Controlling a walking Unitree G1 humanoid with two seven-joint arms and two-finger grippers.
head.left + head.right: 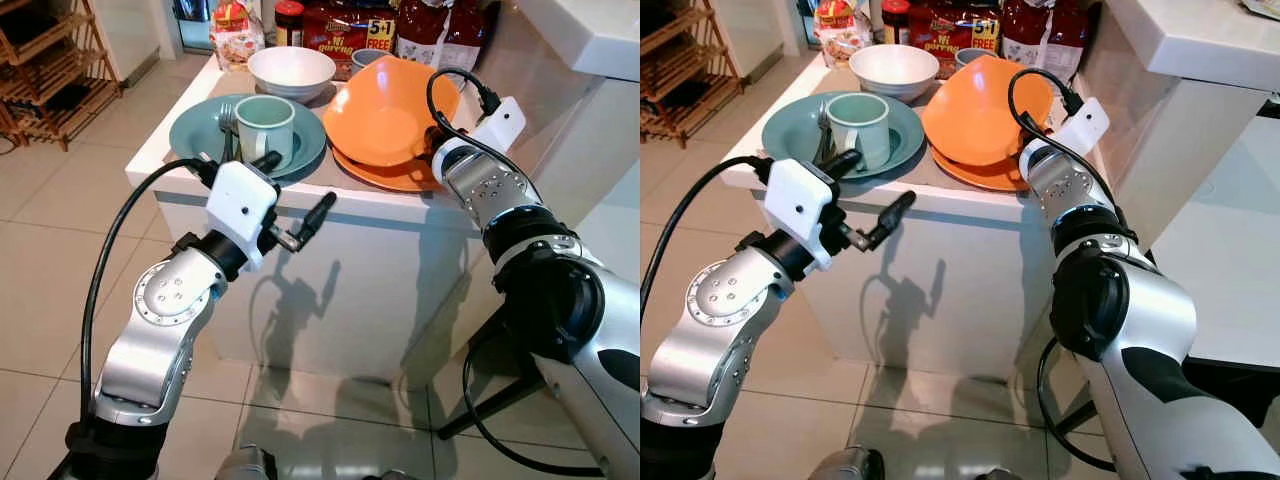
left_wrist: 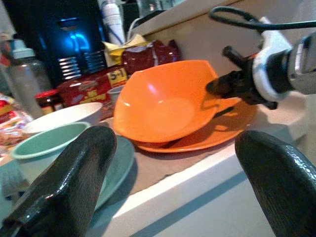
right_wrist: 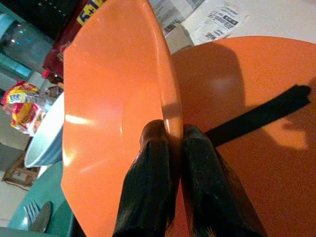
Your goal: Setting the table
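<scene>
An orange bowl (image 1: pixel 385 110) is tipped up on its edge over an orange plate (image 1: pixel 395 175) on the white counter. My right gripper (image 3: pixel 173 143) is shut on the bowl's rim, one finger on each side. A pale green mug (image 1: pixel 265 128) stands on a teal plate (image 1: pixel 195 130) with a fork (image 1: pixel 226 120) beside it. A white bowl (image 1: pixel 291 70) sits behind them. My left gripper (image 1: pixel 295 205) hangs open in front of the counter's near edge, just below the teal plate, holding nothing.
Food packets (image 1: pixel 350 30) and a jar (image 1: pixel 289 20) line the back of the counter (image 1: pixel 380 215). A wooden rack (image 1: pixel 50 70) stands at the far left on the tiled floor (image 1: pixel 60 240). A white ledge (image 1: pixel 590 30) rises at the right.
</scene>
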